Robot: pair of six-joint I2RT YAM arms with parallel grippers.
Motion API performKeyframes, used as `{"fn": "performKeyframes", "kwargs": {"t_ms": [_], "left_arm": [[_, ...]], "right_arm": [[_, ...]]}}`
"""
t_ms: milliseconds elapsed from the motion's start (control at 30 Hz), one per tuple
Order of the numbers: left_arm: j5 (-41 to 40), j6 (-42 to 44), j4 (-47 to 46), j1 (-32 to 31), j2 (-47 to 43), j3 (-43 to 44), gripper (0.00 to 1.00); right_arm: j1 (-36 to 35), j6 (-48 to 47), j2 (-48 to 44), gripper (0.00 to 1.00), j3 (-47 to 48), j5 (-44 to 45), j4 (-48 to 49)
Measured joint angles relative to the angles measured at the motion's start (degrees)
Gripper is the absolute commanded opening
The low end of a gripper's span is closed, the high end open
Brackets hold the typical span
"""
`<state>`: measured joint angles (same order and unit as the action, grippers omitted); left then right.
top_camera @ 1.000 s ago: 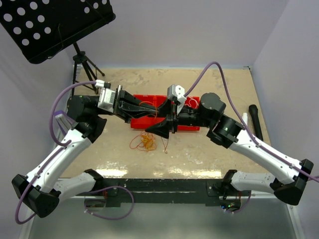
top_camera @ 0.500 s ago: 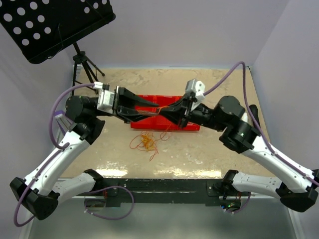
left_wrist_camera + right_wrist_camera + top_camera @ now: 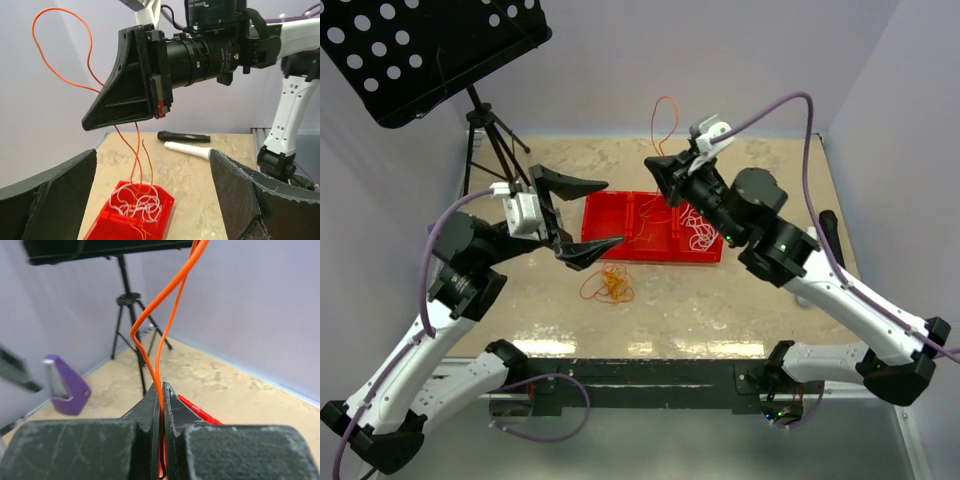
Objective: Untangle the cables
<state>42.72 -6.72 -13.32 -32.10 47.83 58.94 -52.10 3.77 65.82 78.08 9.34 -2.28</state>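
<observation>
Nearest to the near edge of the worktop [image 3: 740, 290], about its middle, lies a small orange tangle [image 3: 611, 285], loose on the surface and touched by no gripper; just beyond it stands the red tray [image 3: 605, 245], whose right compartment holds the white cords [image 3: 698, 230] in a heap. The left gripper [image 3: 616, 211] hovers over the left end of the tray; its fingers are wide apart and there is nothing between them.

Farther, above the far side of the tray, the right gripper [image 3: 161, 407] is raised with its fingers pressed together on one orange cable [image 3: 665, 120]; the cable goes up from the jaws in a tall loop, and thin strands hang down from the gripper toward the tray's middle compartment, beside the white cords. A black microphone [image 3: 832, 240] and a white pen [image 3: 187, 149] lie near the right edge, and a music stand [image 3: 485, 125] stands in the far-left corner.

In my judgement the step in hand is the putting of one orange cable, already apart from the rest, into the tray. The next move probably calls for the right gripper to open and let the cable go into the tray, while the free left gripper stays open.
</observation>
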Motion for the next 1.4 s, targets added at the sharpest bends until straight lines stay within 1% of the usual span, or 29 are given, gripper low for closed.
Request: {"fn": "performKeyframes", "kwargs": {"t_ms": [133,233,400,500,600,800,1133,1300,1400], "left_arm": [[-7.2,1.3,3.8,0.0,-4.7,-4.7,1.0],[-10.8,2.0,6.3,0.0,-7.5,-8.2,1.0],[-14.1,2.8,8.8,0.0,-8.8,-9.3,1.0],[-15.4,2.9,8.7,0.0,-9.2,-10.2,1.0],[-16.2,2.8,8.6,0.0,-9.6,-11.6,1.0],[-19.5,1.6,7.0,0.0,-9.5,-13.4,1.0],[-24.4,-0.2,5.6,0.0,-7.3,-13.9,1.0],[-25.9,-0.2,5.0,0.0,-7.2,-13.9,1.0],[-26.3,-0.2,4.7,0.0,-7.2,-13.9,1.0]], "right_arm": [[0.0,-0.7,5.6,0.0,0.0,7.9,2.9],[0.0,-1.5,10.1,0.0,0.0,13.6,5.5],[0.4,-2.3,16.0,0.0,0.0,21.1,7.5],[0.9,-2.3,17.5,0.0,-0.1,24.0,7.9],[1.8,-2.1,18.1,0.0,-0.1,25.8,8.5],[4.3,0.0,20.5,0.0,-0.1,26.3,9.7],[4.5,6.6,33.4,0.0,1.7,29.4,8.7],[4.6,9.6,36.9,0.0,1.7,33.7,9.0],[5.1,13.4,38.4,0.0,2.1,36.2,8.5]]}}
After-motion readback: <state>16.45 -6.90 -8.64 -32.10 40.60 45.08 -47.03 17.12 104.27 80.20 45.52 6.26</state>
